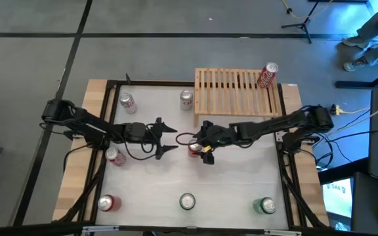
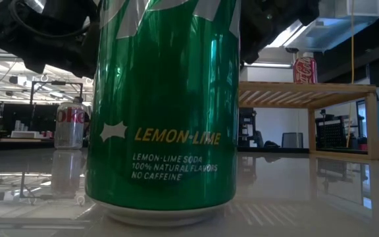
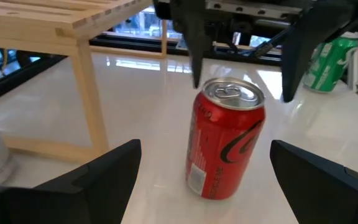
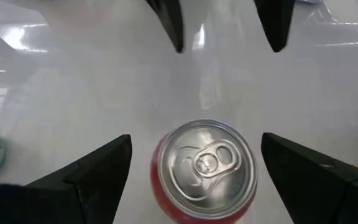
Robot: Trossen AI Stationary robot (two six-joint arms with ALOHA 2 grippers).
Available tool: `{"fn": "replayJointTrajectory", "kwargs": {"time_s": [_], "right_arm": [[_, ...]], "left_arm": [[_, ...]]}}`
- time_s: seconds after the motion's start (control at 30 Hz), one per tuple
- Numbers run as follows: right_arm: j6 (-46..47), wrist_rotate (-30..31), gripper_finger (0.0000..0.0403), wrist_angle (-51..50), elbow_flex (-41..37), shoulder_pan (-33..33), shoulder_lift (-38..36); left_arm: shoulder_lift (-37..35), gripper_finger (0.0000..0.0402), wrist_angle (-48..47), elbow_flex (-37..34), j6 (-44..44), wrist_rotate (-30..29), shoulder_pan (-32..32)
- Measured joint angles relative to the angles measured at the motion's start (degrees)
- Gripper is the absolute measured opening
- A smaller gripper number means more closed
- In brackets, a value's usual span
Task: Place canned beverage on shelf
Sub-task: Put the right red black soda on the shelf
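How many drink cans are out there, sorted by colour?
Red cans: 4, one on the shelf at, one between the right gripper fingers at, two more at and.
Silver cans: 2, at.
Green cans: 2, at.
Total: 8 cans.

A person's legs (image 1: pixel 373 36) show on the grey floor beyond the table's far right corner. A stand's dark feet (image 1: pixel 302 25) rest nearby. Cables (image 1: pixel 346 111) and a lit screen (image 1: pixel 336 195) sit beside the table's right edge.
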Motion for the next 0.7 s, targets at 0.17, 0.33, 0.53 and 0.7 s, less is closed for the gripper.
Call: {"fn": "replayJointTrajectory", "kwargs": {"time_s": [0.17,0.33,0.53,0.7], "right_arm": [[0.0,0.26,0.0353,0.01,0.0,0.0,0.15],[0.0,0.26,0.0353,-0.12,0.0,0.0,0.15],[0.07,0.28,0.0353,-0.45,0.07,0.0,1.39],[0.11,0.34,0.0353,0.26,0.03,0.0,2.97]], "left_arm": [[0.14,0.0347,0.2,-0.02,0.02,0.45,-0.02],[0.14,0.0347,0.2,-0.02,0.02,0.45,-0.02],[0.14,0.0347,0.2,-0.02,0.04,0.47,-0.02],[0.12,0.0347,0.49,-0.02,0.04,0.91,0.0]]}}
